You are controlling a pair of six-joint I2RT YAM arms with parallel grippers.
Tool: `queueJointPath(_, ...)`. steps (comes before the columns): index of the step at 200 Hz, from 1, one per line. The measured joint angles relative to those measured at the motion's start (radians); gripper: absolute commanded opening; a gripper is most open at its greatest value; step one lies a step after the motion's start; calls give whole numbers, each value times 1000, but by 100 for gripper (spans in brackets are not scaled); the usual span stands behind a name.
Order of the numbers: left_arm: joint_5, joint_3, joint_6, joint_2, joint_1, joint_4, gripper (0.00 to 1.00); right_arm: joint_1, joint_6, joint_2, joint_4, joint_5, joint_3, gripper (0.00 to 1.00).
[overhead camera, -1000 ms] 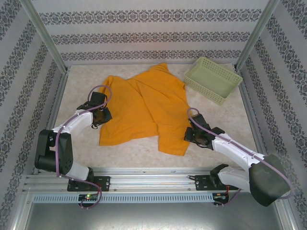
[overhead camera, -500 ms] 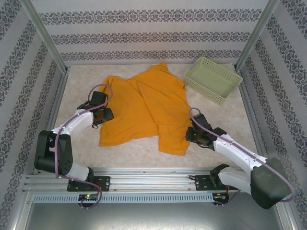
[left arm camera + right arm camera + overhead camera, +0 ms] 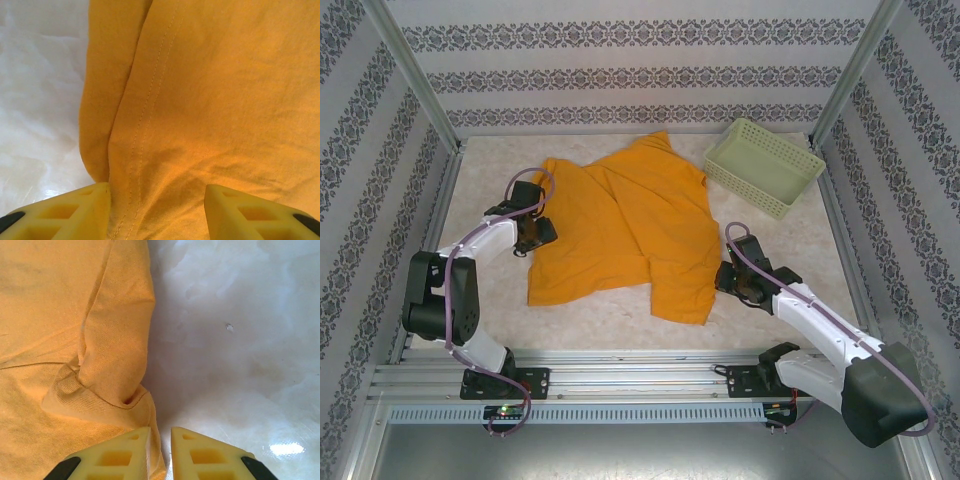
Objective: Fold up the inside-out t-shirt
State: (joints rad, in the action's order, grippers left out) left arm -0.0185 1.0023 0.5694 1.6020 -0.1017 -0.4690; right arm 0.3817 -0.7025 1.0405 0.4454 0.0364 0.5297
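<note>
Now the left tool (image 3: pixel 156 194), jaws wide, sits farther up the t-shirt (image 3: pixel 630 220); right tool (image 3: pixel 160 434), barely parted, backed off.

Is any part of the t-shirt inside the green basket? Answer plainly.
No. The t-shirt lies spread on the table, wholly outside the basket.

Bright even light, soft shadows, table (image 3: pixel 285 447) glare

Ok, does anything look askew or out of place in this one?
The t-shirt lies skewed and rumpled: one layer overlaps the other diagonally, and its right edge is bunched into a small tuck. The basket sits at an angle in the far right corner. Nothing looks spilled or damaged.
</note>
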Motion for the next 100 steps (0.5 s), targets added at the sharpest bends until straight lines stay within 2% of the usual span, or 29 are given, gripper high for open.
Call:
queueJointPath(12, -4, 0, 0, 0, 0, 0, 53, 0, 0, 0, 0, 0, -2, 18)
queueJointPath(29, -4, 1, -1, 0, 0, -2, 63, 0, 2, 0, 0, 0, -2, 18)
queueJointPath(41, 0, 1, -2, 0, 0, -3, 66, 0, 2, 0, 0, 0, -2, 18)
queueJointPath(100, 9, 1, -11, 13, 6, -2, 59, 0, 2, 0, 0, 0, -2, 19)
